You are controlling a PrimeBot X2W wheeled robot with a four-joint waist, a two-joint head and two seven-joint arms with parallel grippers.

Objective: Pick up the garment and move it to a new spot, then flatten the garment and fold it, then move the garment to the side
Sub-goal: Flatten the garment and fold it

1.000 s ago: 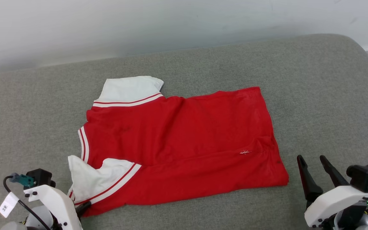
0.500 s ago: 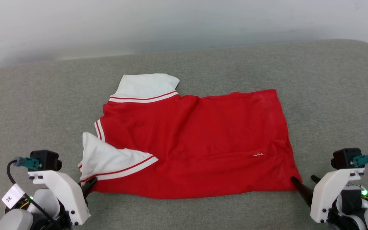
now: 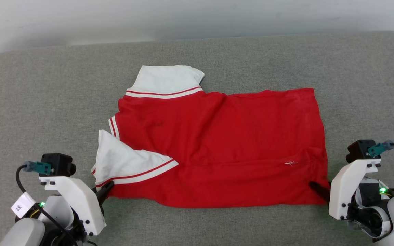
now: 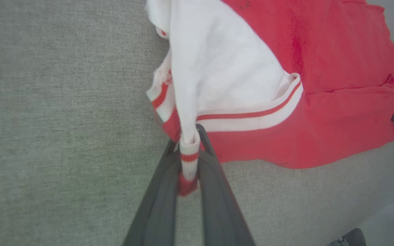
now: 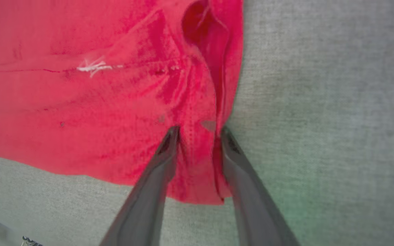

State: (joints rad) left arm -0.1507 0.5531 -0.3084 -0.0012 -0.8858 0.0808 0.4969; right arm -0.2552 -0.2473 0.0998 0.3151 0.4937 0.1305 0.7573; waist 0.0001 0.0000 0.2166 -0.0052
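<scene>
**Left corner gripped, right pinch not yet made**

The shirt (image 3: 217,147) lies spread on the grey cushion (image 3: 46,102), plain red face up, collar end to the robot's left and hem to its right. The left claw (image 4: 187,143) is clamped narrow on the striped cuff of the near sleeve (image 3: 125,164), with the cloth pinched right between its two fingers. Across the way, the right claw (image 5: 199,131) stands parted astride the near hem corner. One finger is on the red, the other sits at the very edge by the cushion. Fabric is bunched between them, but I see no squeeze on it.

As I read it, the step is to finish that right-hand pinch and raise the near edge for a fold. The best play is to close with every layer of the corner well inside the jaws, not just the top one. Then both sides should lift together and level, so the edge travels straight toward the far side.

The trouble spots are all in the shirt itself. The near sleeve is flopped inward over the body and creased, so it may ride along crooked. A pucker (image 5: 204,27) rises in the hem just beyond the right fingers, near a white thread mark (image 3: 291,163), and it will likely need tension to pull flat.

The far sleeve (image 3: 166,78) pokes out flat toward the pale wall (image 3: 183,20) behind the cushion.
</scene>
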